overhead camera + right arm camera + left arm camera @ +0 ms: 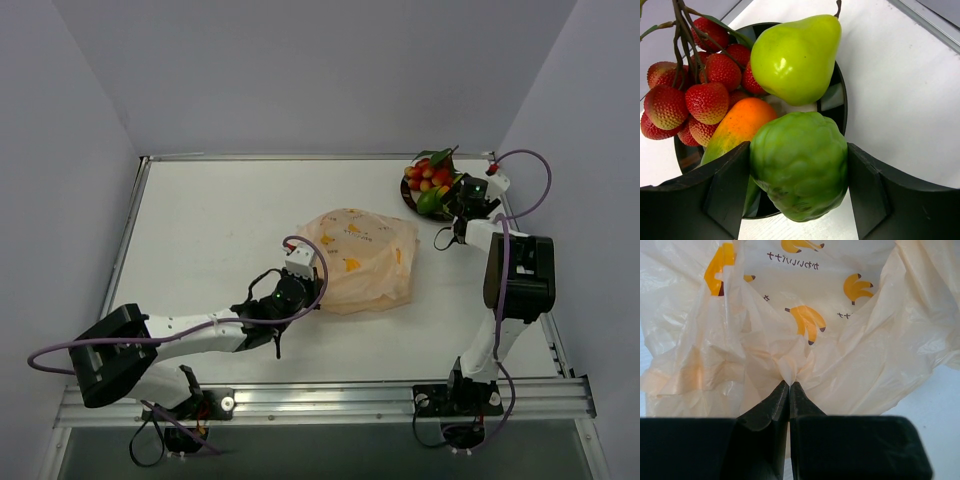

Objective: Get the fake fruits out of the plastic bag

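Note:
The plastic bag (365, 260), pale orange with banana prints, lies crumpled mid-table. My left gripper (300, 278) is shut on a pinched fold of the bag (805, 320) at its near-left edge; the tips (790, 383) meet on the film. No fruit shows inside it. At the back right, a dark-rimmed plate (841, 107) holds fake fruits: a red berry cluster (705, 100), a green pear (795, 57) and an orange-green mango (737, 127). My right gripper (799, 167) is shut on a bumpy green fruit (800, 160) over the plate's near rim; both fingers touch its sides.
The plate (409, 196) sits close to the table's back-right corner, near the raised edge rail (520, 215). A metal rail (330, 400) runs along the front edge by the arm bases. Grey walls surround the white table (220, 230).

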Controlling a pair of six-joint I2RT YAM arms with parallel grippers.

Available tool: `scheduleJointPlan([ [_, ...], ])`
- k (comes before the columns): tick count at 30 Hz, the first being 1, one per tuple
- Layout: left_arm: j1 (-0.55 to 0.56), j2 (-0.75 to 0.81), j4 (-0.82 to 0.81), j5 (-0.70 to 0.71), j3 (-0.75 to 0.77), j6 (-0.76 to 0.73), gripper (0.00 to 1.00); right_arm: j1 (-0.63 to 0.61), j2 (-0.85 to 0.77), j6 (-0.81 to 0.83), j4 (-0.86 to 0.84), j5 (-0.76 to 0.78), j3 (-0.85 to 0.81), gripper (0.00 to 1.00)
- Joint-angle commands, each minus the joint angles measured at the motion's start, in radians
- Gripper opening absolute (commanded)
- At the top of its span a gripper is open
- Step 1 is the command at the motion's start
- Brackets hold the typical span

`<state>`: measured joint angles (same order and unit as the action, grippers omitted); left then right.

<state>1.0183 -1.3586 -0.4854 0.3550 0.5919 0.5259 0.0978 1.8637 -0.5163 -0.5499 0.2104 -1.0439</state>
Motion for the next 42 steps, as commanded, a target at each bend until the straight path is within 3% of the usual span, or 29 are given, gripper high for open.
scheduleJointPlan([
  [1, 0.006, 0.013, -0.036, -0.002, 0.013, -0.017, 0.02, 0.002, 0.015, 0.012, -0.056, -0.026, -0.041, 0.31],
  [18, 0.025, 0.006, -0.048, 0.010, 0.023, -0.023, 0.02, 0.002, -0.060, -0.007, -0.036, -0.005, 0.002, 0.97],
  [24, 0.051, 0.004, -0.048, 0.033, 0.031, -0.030, 0.02, 0.003, -0.152, -0.008, -0.018, 0.012, 0.037, 1.00],
  [28, 0.054, -0.004, -0.045, 0.029, 0.036, -0.032, 0.02, 0.020, -0.178, -0.002, -0.002, 0.040, 0.054, 0.90],
  [29, 0.054, -0.004, -0.045, 0.029, 0.036, -0.032, 0.02, 0.026, -0.175, -0.007, 0.002, 0.037, 0.056, 0.74],
  [31, 0.055, -0.002, -0.045, 0.027, 0.036, -0.032, 0.02, 0.040, -0.169, -0.028, 0.008, 0.023, 0.065, 0.60],
  [32, 0.055, -0.002, -0.045, 0.027, 0.036, -0.032, 0.02, 0.042, -0.163, -0.034, 0.008, 0.020, 0.070, 0.44],
  [35, 0.055, 0.003, -0.044, 0.027, 0.034, -0.033, 0.02, 0.043, -0.146, -0.045, 0.002, 0.015, 0.077, 0.23],
  [42, 0.055, 0.007, -0.042, 0.024, 0.034, -0.037, 0.02, 0.043, -0.087, -0.059, -0.012, -0.035, 0.032, 0.17],
])
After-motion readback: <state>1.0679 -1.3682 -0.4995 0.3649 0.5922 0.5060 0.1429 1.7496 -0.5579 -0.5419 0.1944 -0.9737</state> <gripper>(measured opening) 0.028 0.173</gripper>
